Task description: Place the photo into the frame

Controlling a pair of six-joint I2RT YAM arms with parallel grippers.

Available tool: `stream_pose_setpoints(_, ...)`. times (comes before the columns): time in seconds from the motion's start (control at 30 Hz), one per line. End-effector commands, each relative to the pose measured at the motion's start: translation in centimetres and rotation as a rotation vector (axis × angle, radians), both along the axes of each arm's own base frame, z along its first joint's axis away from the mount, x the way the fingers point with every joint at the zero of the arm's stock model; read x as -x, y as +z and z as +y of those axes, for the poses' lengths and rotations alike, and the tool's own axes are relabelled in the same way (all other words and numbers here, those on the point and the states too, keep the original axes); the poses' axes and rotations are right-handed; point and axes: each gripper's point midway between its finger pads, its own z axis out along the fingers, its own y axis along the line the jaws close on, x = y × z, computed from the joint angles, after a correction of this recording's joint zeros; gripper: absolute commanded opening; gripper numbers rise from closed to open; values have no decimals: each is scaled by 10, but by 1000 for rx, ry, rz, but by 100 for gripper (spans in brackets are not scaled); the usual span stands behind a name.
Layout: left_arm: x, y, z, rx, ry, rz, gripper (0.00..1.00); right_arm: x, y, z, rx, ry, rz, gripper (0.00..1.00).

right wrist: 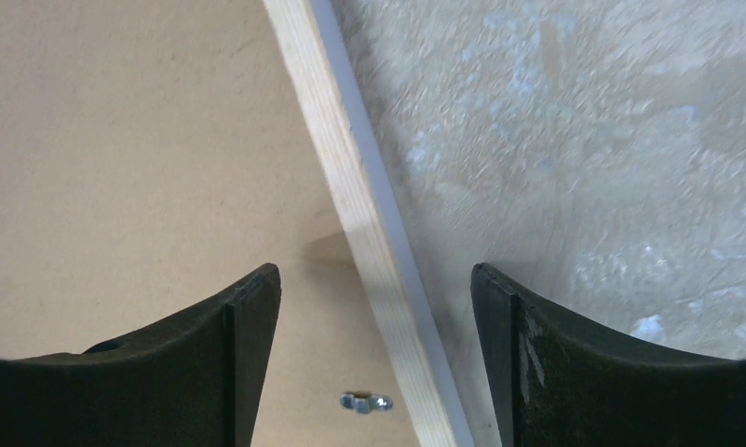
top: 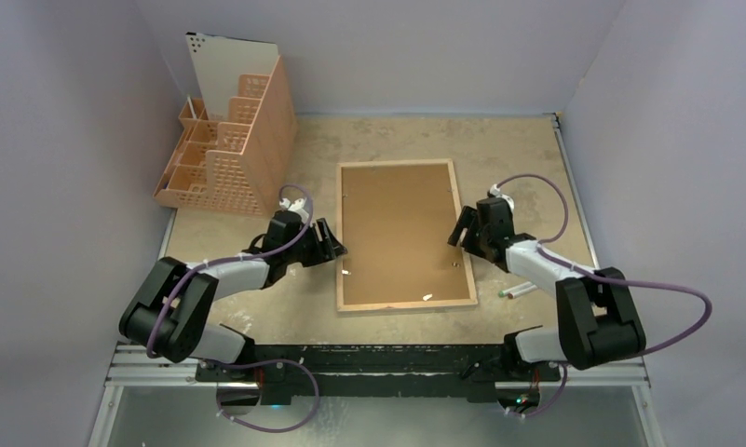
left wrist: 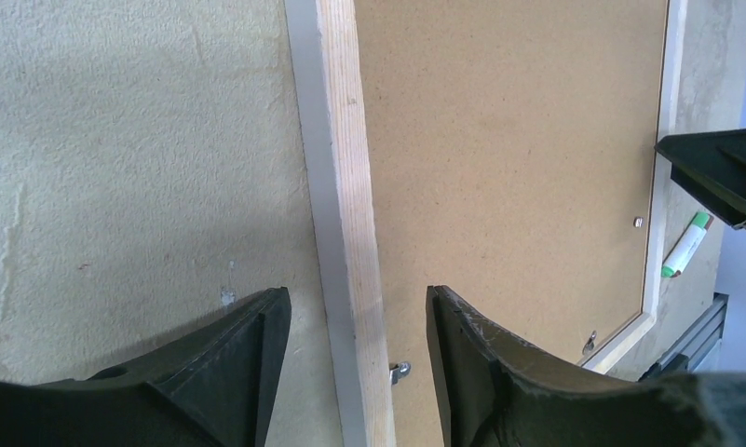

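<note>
Thin rectangular frame (top: 339, 237), light wood rim up, flat on beige table (top: 536, 168); brown hardboard backing sheet (top: 401, 233) inside rim. Left gripper (left wrist: 358, 312) released, fingers astride left rim. Right gripper (right wrist: 375, 279) released, astride right rim.

no readable text, no labels, no brands, no numbers, no signs anywhere
</note>
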Motion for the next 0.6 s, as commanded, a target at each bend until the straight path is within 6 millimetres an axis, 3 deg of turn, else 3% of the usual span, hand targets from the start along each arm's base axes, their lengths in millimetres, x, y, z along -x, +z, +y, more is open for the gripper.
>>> stream_pose_setpoints(0.0,18,-17,7,-28,-8,73,59,28,-11,22,-133,54,56,75)
stream_pose_setpoints(0.33,12,-16,10,-45,16,65,58,65,0,56,-259,196,64,64)
stream_pose_setpoints(0.57,5,-16,15,-73,51,51,57,81,-2,58,-148,195,102,65)
